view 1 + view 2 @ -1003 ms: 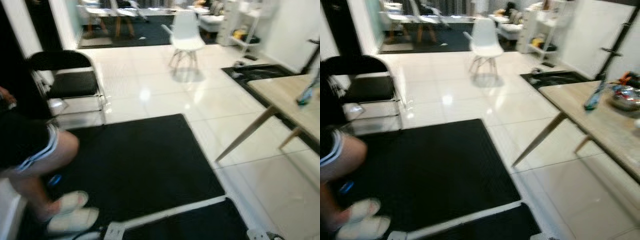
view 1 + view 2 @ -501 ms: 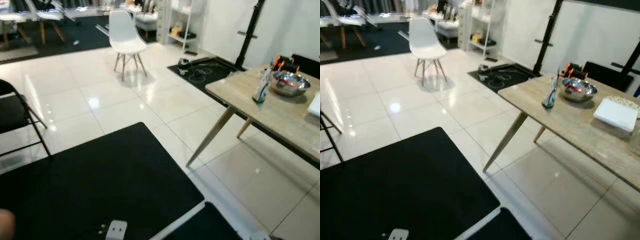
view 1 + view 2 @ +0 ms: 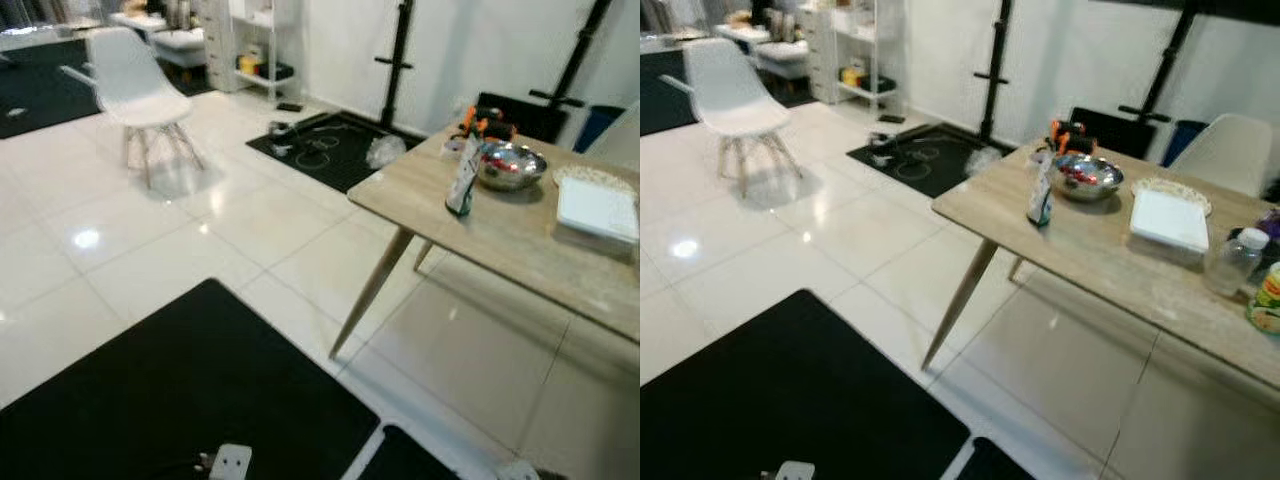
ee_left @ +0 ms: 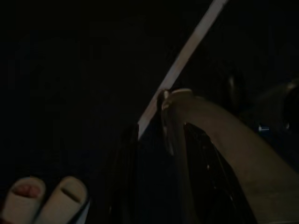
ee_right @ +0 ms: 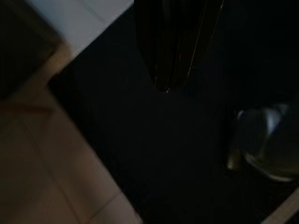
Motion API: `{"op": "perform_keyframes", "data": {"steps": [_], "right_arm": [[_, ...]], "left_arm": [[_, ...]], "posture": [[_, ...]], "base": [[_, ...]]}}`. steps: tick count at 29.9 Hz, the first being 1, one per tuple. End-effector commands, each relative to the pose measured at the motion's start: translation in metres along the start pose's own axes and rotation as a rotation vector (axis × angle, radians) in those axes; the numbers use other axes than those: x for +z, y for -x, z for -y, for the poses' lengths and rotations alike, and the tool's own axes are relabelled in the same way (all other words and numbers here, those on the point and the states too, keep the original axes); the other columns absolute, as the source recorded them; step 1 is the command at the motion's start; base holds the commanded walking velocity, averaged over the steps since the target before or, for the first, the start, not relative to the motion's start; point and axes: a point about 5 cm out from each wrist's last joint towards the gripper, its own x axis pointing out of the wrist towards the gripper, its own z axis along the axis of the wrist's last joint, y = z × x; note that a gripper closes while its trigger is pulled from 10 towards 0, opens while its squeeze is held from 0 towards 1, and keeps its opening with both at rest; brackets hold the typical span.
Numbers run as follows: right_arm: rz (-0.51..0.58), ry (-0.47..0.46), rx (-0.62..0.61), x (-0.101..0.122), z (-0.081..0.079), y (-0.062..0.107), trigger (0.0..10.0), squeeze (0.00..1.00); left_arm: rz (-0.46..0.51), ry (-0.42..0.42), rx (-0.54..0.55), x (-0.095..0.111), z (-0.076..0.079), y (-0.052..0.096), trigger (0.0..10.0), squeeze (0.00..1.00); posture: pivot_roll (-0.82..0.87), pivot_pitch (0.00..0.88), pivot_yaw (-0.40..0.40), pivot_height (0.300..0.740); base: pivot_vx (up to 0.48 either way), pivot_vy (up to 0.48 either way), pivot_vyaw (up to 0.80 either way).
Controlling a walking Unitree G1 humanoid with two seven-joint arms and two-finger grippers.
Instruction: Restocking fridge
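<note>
1. Head views: wooden desk [image 3: 1110, 250] at right carries a steel bowl [image 3: 1087, 177], carton [image 3: 1040, 195], white box [image 3: 1168, 220] and bottle [image 3: 1230, 262]; black mat [image 3: 180, 400] on the floor.
2. Left wrist: left claw [image 4: 154, 186] dark, can't tell its opening; slippers [image 4: 44, 198] nearby.
3. Right wrist: right claw [image 5: 175, 46] over the mat, can't tell either.

A table [image 3: 1110, 260] stands to the right, with a mat [image 3: 770, 400] on the floor to its left and nearer the robot, and a chair [image 3: 725, 95] well beyond the mat at the far left. On the table a carton [image 3: 1040, 195] stands near the left end, a bowl [image 3: 1087, 178] just behind and right of it, a box [image 3: 1168, 220] further right, then a bottle [image 3: 1232, 258] and a can [image 3: 1267, 298] by the right edge. Behind the table stands a second chair [image 3: 1225, 150], and a small floor mat [image 3: 925, 158] with cables lies between the two chairs, against the back wall.
</note>
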Motion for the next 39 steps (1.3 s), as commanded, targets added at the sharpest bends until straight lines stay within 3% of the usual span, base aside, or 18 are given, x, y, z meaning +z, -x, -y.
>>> {"op": "perform_keyframes", "data": {"steps": [1,39], "right_arm": [[-0.028,0.003,-0.022,-0.0072,0.0063,0.0011,10.0,0.0],[-0.037,0.006,-0.039,-0.007,0.0039,0.0006,10.0,0.0]], "left_arm": [[-0.065,0.007,-0.011,-0.0174,0.0043,0.0016,10.0,0.0],[-0.061,-0.033,-0.007,-0.0142,0.0008,0.0016,10.0,0.0]], "posture": [[-0.06,0.0,-0.03,0.74],[-0.05,0.0,-0.019,0.74]], "base": [[0.0,0.0,-0.8],[0.0,0.0,-0.8]]}}
